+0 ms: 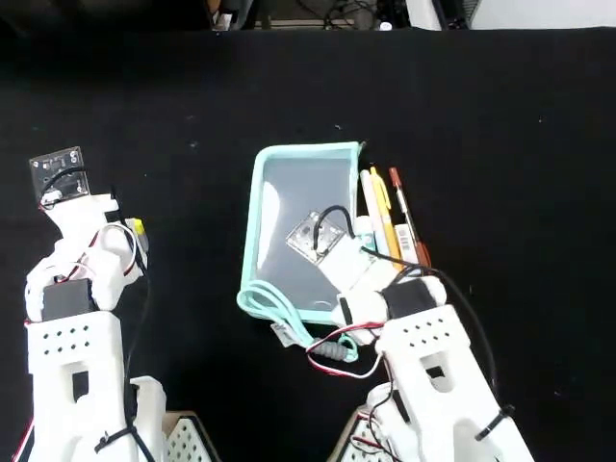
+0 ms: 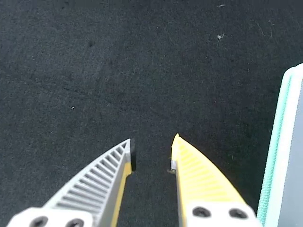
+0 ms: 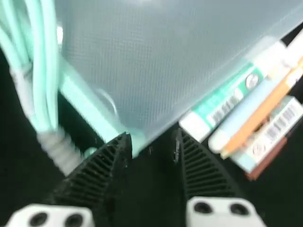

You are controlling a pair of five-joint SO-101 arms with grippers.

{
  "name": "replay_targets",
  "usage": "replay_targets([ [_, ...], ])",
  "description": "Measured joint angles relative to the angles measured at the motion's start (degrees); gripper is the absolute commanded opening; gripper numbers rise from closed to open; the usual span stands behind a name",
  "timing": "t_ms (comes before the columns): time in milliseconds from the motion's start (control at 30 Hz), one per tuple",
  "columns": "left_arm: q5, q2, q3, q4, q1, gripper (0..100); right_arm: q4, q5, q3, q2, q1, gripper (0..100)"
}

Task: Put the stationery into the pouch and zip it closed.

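Stationery (image 1: 385,217) lies in a tight row against the right edge of the pouch (image 1: 298,192), mid-frame in the high view on the black worktop (image 1: 192,96). The pens look light, stiff and smooth-barrelled, so they are likely to roll; a pinch across mid-barrel suits best. The pouch is thin translucent plastic with mint trim, floppy and slippery, best held by its trimmed edge or cord loop (image 1: 274,313). Right fingers (image 3: 104,165) stand narrowly apart, empty, at the pouch's lower right corner. Left fingers (image 2: 199,179), also narrowly parted and empty, hang over bare worktop at left. Barcode labels show on several pens, but their print is too blurred to read.
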Motion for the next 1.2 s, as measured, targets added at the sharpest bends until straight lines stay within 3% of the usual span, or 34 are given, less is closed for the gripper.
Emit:
replay_targets([
  [333, 0.0, 0.0, 0.09, 0.0, 0.0, 16, -8.26, -5.1, -5.19, 10.9, -4.4, 14.8],
  [500, 0.0, 0.0, 0.09, -0.26, 0.0, 16, 0.35, -5.89, -11.96, 12.75, -4.4, 14.2],
  [633, 0.0, 0.0, 0.09, -0.26, 0.0, 16, 8.79, -5.89, -12.31, 7.21, -4.31, 0.7],
  [867, 0.0, 0.0, 0.09, -0.26, 0.0, 16, 14.51, -3.25, -6.07, -4.31, -4.48, 1.5],
  [1067, 0.0, 0.0, 0.09, -0.26, 0.0, 16, 14.51, -1.41, -6.07, -4.22, 2.2, 1.5],
  [1200, 0.0, 0.0, 0.09, -0.26, 0.0, 16, 14.15, 2.55, -6.07, 3.34, 6.07, 1.5],
])
